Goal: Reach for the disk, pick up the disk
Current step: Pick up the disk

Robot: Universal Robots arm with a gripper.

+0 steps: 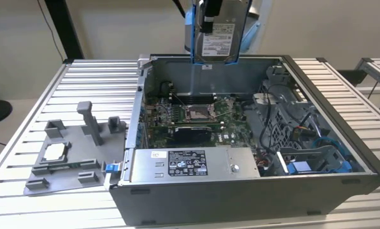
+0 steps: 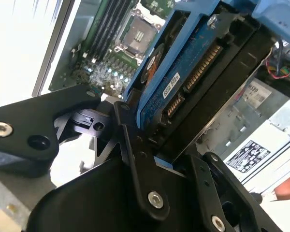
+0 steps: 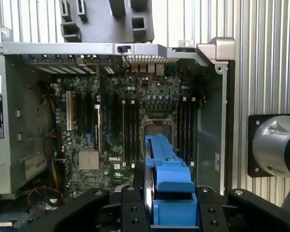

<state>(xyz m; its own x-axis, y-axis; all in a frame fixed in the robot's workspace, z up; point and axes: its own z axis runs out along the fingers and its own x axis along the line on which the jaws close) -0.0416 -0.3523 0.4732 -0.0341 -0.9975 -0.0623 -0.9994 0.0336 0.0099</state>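
Observation:
The disk (image 1: 216, 39), a silver hard drive with a white label and a blue plastic frame, hangs upright above the back wall of the open computer case (image 1: 241, 200). My gripper (image 1: 210, 16) is shut on its upper end. In the second wrist view the disk (image 2: 183, 72) shows its blue circuit side and connector, clamped between my black fingers (image 2: 135, 159). In the first wrist view the disk (image 3: 167, 174) appears edge-on, its blue frame held in my gripper (image 3: 168, 205), high over the motherboard (image 3: 111, 130).
Inside the case lie the motherboard (image 1: 196, 117), a long silver box with a black-and-white sticker (image 1: 190, 164), cables and a blue drive bay (image 1: 317, 160). On the exterior view's left, a grey fixture plate (image 1: 69, 152) with upright posts holds a small square chip (image 1: 54, 152) on the slatted table (image 1: 94, 81).

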